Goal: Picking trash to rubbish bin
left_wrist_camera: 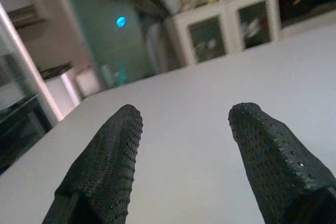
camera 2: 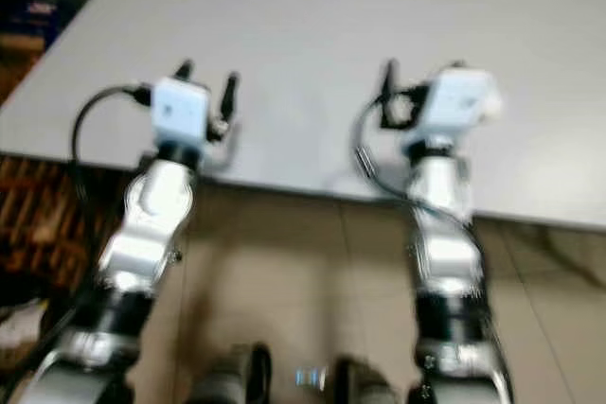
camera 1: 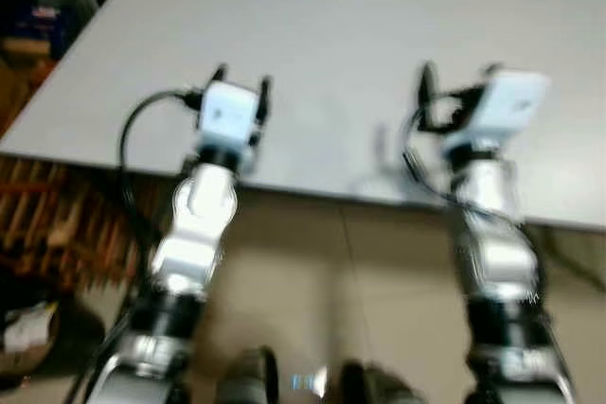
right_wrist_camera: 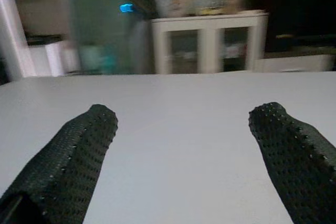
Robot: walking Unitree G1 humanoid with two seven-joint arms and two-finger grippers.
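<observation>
While both my arms reach forward over the near edge of the grey table (camera 1: 360, 35), my left gripper (camera 1: 241, 87) hangs well above the tabletop with its two black fingers (left_wrist_camera: 107, 156) spread apart and nothing between them. My right gripper (camera 1: 459, 78) sits level with it, well apart to the side, jaws also wide open and holding nothing. The head views are a little blurred. Looking along my left fingers, I see bare grey surface running out to a white cabinet (left_wrist_camera: 231, 22) with glass doors against the far wall, and a small blue light (left_wrist_camera: 121, 22) glowing beside it. Along my right fingers (right_wrist_camera: 68, 161) it's the same pale tabletop and the same cabinet beyond. As for trash or a rubbish bin, I cannot make out either one from here. Below the table edge there's beige tiled floor (camera 1: 312, 281), and off to my left a wooden slatted thing (camera 1: 57, 219) stands under the table's corner.
</observation>
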